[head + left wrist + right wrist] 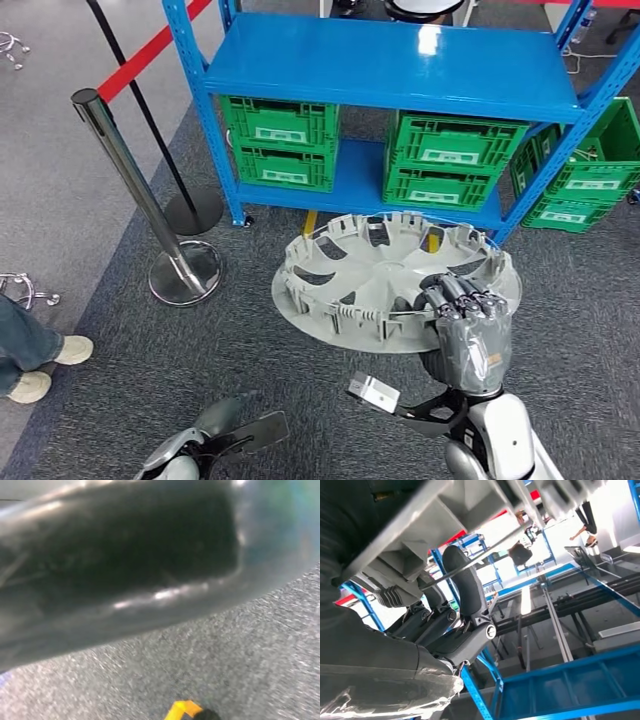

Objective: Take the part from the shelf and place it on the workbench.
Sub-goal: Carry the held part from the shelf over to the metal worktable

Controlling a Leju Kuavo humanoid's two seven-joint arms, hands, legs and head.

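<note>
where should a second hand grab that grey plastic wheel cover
On the rim opposite the right hand, coming from the robot's left side: the round grey plastic wheel cover lies nearly flat, and its raised, clip-lined edge there is bare.

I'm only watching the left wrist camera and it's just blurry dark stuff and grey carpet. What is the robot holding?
Observer: In the head view the right hand grips a big grey wheel cover by its rim, with its ribbed inner side facing up.
Operator: Is it still on the shelf?
Observer: No. It hangs over the carpet in front of the blue shelf, whose top level is bare.
Operator: Is anything else on the shelf?
Observer: Green crates sit on the lower level.
Operator: What about the left hand?
Observer: Only the left arm shows at the bottom edge of the head view, low and away from the cover.
</note>
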